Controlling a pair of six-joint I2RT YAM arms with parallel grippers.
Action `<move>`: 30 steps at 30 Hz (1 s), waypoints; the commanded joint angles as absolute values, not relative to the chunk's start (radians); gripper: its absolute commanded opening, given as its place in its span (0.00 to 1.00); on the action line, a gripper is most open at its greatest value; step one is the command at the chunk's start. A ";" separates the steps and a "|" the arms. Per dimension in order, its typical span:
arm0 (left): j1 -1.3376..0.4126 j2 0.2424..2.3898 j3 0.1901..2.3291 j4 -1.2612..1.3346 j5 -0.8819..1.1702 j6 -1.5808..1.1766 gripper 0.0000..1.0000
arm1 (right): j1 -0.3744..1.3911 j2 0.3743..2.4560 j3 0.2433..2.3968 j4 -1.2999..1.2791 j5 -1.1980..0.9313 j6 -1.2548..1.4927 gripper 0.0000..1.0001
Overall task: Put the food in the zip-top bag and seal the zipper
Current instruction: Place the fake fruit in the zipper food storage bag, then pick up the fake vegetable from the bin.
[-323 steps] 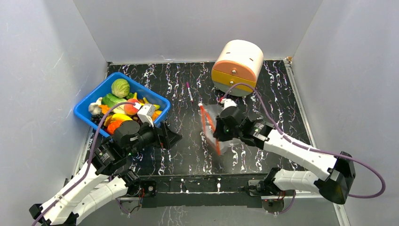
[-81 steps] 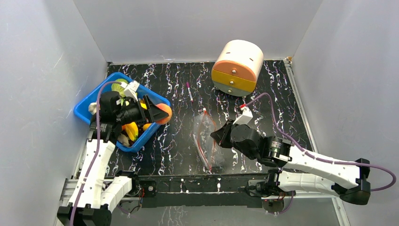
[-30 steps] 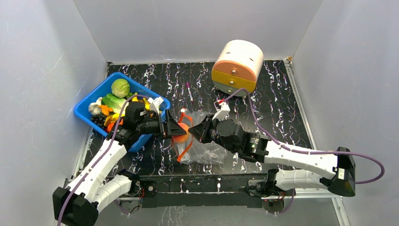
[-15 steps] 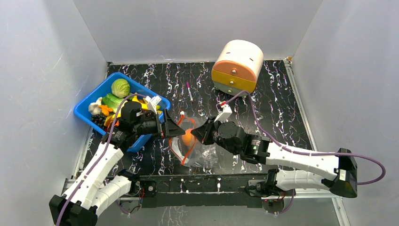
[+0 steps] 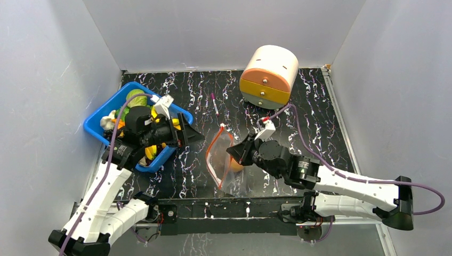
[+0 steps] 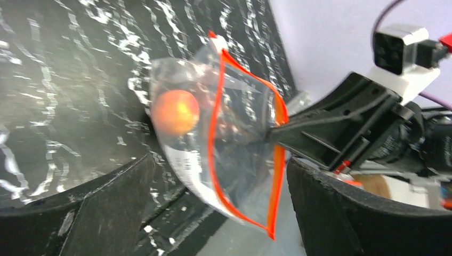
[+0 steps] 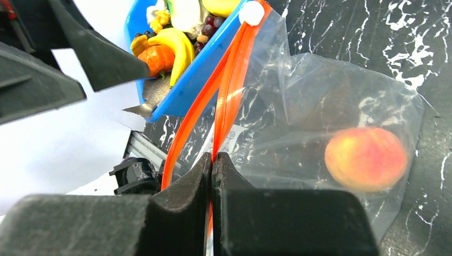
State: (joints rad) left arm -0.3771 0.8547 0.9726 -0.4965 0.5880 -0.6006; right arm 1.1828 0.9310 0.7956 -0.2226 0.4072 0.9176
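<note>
Black marbled desk (image 5: pixel 320 106).

Risks, as we judge them:
- single pinch on one lip slips, zip-top bag (image 5: pixel 224 160) sags, fruit rolls out
- next piece snags lip, tugs bag free

Right jaws: fully closed on zipper (image 7: pixel 234 80). Orange fruit (image 7: pixel 365 158) inside bag, ahead of them.

Left jaws: wide apart, empty, facing bag mouth. Other food (image 7: pixel 178 42) in blue bin (image 7: pixel 186 80) beneath and behind them.

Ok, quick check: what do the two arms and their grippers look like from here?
They match. The left arm and right arm have white link shells with black joint housings. The left gripper and right gripper are black, each with two broad wedge-shaped fingers. A purple cable loops along each arm to a small white camera block on the wrist.
</note>
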 commanded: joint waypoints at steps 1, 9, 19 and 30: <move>-0.382 0.865 1.056 -0.665 0.348 -0.511 0.94 | 1.183 0.864 0.775 -0.261 0.444 0.944 0.00; -0.382 0.897 1.040 -0.796 -0.189 -0.561 0.95 | 1.183 0.789 0.746 -0.301 0.476 0.959 0.00; -0.380 1.008 1.053 -0.861 -0.458 -0.570 0.74 | 1.182 0.813 0.747 -0.301 0.470 0.946 0.00; -0.356 1.005 0.971 -0.749 -0.714 -0.587 0.68 | 1.183 0.770 0.723 -0.310 0.478 0.954 0.00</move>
State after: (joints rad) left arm -0.3752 1.0035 1.0016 -0.7895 -0.5808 -0.5575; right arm 1.1828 0.8017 0.7223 -0.3363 0.4500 0.9489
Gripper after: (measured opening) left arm 0.692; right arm 0.010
